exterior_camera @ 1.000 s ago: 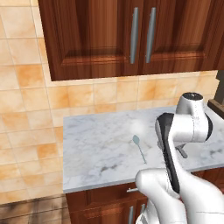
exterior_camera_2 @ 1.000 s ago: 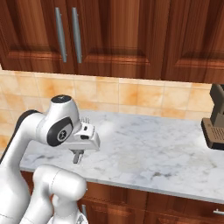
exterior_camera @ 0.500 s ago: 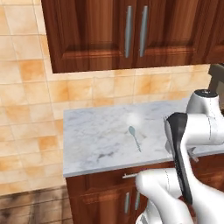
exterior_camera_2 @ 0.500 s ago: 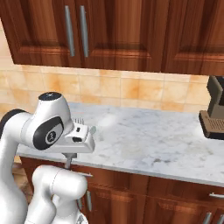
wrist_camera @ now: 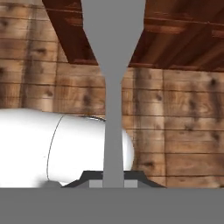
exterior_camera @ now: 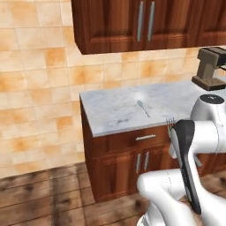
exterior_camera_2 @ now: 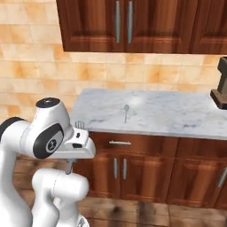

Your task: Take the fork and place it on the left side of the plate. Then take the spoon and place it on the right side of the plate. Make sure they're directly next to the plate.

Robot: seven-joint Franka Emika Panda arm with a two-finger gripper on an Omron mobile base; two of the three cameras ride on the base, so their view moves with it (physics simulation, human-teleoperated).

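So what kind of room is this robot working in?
Most likely a kitchen: a marble counter over dark wood cabinets, a tiled wall, and a spoon lying on the counter.

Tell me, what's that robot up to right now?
Gripper shut on fork, carried off the counter. Spoon lies on marble counter. Nothing blocking it.

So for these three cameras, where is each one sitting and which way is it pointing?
Left base view: behind the arm, left side, facing the marble counter with the spoon; the arm fills the lower right.
Right base view: behind, right side, same counter and spoon; the arm rises lower left.
Hand view: on the hand, looking down along the held fork at the wood floor.
Both base views share counter, spoon and the fork's tines.
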